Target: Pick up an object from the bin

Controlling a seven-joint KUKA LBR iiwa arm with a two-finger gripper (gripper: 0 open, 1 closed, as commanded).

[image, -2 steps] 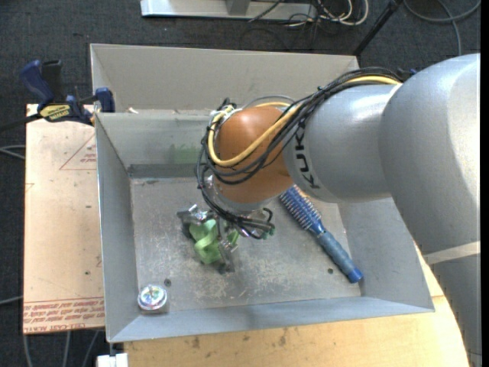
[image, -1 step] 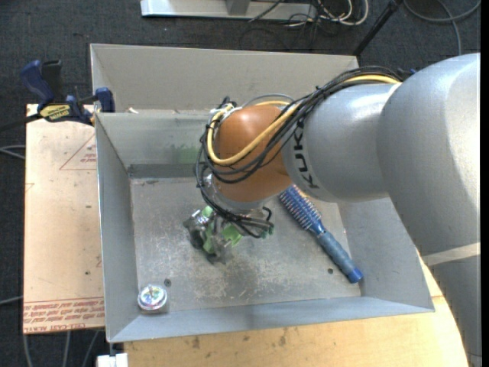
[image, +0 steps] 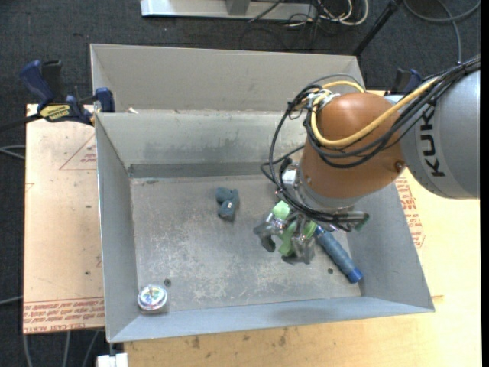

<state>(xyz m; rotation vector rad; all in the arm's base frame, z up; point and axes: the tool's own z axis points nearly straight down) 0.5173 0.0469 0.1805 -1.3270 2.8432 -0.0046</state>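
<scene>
My gripper (image: 285, 245) is down at the bin floor, right of the middle, under the orange wrist cover. A small light-green thing (image: 287, 234) sits between its two dark fingers, which look shut on it. A blue pen-shaped thing (image: 341, 258) lies slanted on the floor just to the right of the fingers, its upper end hidden under the wrist. A small grey-blue lump (image: 226, 204) lies to the left of the gripper, apart from it.
A round silvery cap-like thing (image: 152, 298) lies in the bin's front left corner. The arm and its cables cover the bin's right part.
</scene>
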